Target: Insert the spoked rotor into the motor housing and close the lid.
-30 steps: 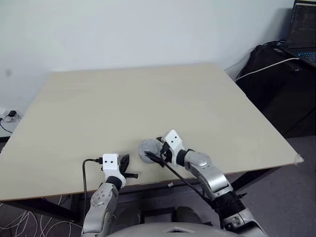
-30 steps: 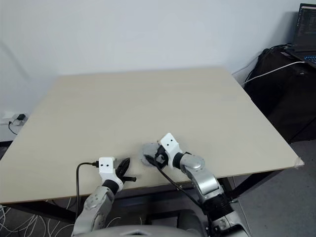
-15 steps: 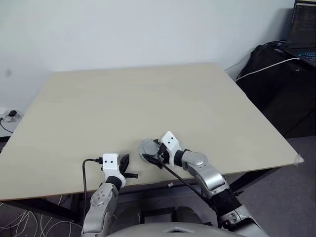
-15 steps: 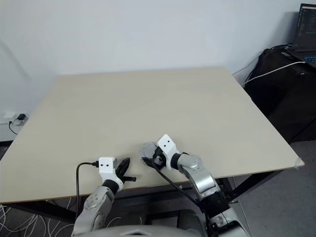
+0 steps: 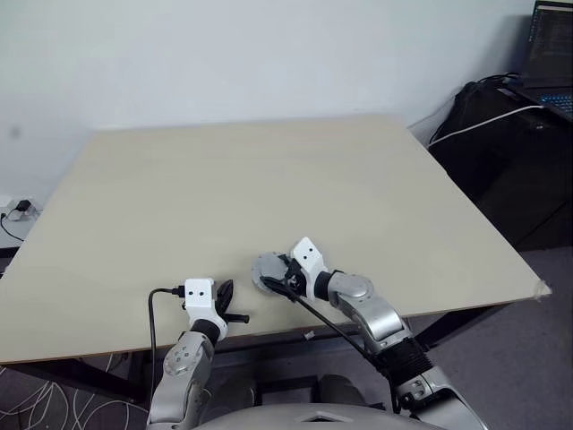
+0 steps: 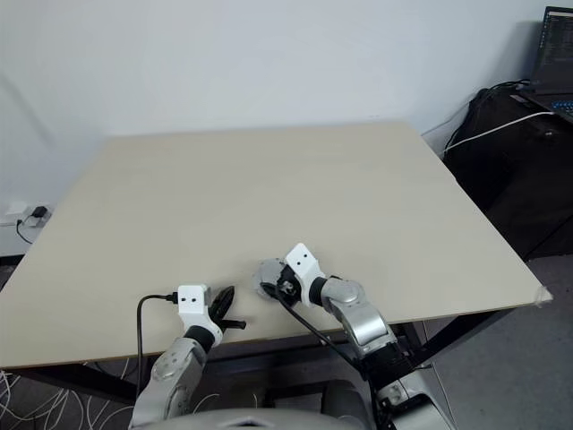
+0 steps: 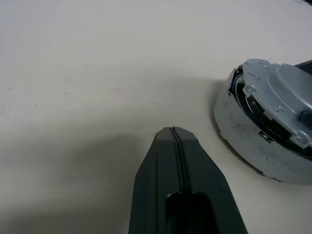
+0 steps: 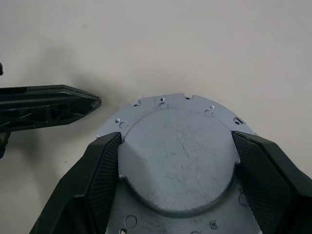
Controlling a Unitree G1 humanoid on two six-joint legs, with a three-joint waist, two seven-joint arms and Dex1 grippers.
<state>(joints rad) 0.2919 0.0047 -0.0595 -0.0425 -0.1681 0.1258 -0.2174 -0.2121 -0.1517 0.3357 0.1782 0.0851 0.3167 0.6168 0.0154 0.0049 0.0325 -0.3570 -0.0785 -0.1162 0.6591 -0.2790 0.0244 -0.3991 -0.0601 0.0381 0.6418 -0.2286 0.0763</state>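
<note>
Lid (image 8: 178, 161) sits on motor housing (image 7: 243, 141) near desk (image 5: 269, 179) front edge, slightly askew, dark gap at one side. Right gripper (image 8: 178, 180) is nearer: fingers straddle lid's raised boss, touching its sides. Left gripper (image 7: 174, 134) shut, empty, just beside housing.

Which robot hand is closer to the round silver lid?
The right. The right gripper has a finger on each side of the lid; the left gripper rests shut on the table beside it, apart.
</note>
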